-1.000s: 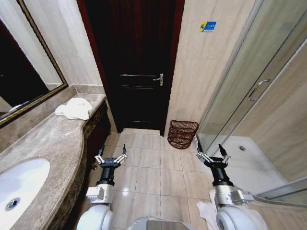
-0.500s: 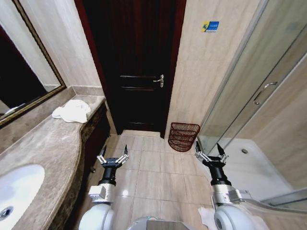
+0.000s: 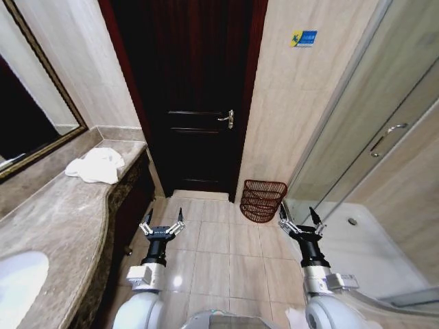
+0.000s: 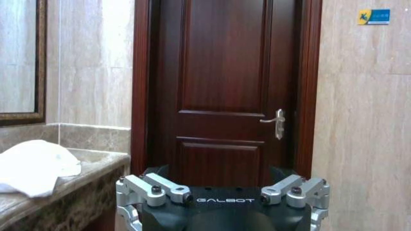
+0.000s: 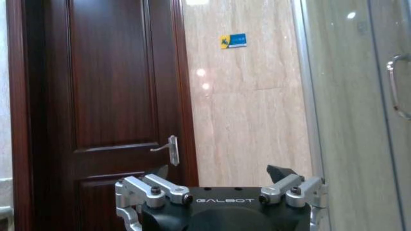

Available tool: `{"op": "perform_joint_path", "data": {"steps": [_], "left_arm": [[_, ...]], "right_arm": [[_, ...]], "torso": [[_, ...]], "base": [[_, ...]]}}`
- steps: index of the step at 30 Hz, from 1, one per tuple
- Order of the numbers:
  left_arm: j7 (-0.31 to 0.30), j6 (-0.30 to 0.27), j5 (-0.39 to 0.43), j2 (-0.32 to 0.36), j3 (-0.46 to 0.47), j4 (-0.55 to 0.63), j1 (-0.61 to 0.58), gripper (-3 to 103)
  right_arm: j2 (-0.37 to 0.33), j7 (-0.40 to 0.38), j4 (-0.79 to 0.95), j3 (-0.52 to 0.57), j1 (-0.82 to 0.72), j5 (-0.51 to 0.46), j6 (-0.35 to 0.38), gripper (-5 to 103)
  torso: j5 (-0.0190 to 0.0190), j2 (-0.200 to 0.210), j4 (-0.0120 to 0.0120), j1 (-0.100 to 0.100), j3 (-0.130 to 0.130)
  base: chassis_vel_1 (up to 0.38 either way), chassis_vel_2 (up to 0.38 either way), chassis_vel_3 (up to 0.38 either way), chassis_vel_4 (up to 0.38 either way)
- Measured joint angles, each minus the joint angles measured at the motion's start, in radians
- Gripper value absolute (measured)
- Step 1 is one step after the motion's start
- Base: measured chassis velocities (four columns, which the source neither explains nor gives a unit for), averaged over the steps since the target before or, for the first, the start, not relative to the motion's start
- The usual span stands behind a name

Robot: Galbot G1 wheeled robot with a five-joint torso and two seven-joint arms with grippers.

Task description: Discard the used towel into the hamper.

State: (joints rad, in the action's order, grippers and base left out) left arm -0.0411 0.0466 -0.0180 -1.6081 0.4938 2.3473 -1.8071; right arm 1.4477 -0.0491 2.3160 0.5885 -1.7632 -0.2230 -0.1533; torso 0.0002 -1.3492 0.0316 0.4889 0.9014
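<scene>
We face a dark wooden door point(image 3: 199, 96) with a metal handle point(image 3: 227, 118), set between beige marble-tiled walls point(image 3: 291, 110). A marble bench point(image 3: 65, 219) and framed mirror point(image 3: 31, 116) line the left; a glass shower enclosure point(image 3: 374, 137) stands right, over glossy floor tiles point(image 3: 226, 253).

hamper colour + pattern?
Reddish-brown openwork of thin horizontal bands, on the floor tiles by the door. The hamper shows best in the head view.

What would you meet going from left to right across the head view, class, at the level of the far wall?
Framed mirror → crumpled white towel → dark wooden door → reddish-brown openwork hamper → glass shower door.
</scene>
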Motion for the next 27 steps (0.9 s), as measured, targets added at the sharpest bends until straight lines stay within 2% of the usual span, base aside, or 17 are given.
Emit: {"op": "perform_joint_path", "data": {"steps": [27], "left_arm": [[0.008,0.001,0.007,0.0,0.001,0.0,0.0,100]], "right_arm": [[0.005,0.004,-0.011,-0.01,0.003,0.005,-0.015,100]], "torso": [[-0.0001,0.0,-0.0003,0.0,0.0]], "base": [[-0.151,0.146,0.147,-0.142]]}}
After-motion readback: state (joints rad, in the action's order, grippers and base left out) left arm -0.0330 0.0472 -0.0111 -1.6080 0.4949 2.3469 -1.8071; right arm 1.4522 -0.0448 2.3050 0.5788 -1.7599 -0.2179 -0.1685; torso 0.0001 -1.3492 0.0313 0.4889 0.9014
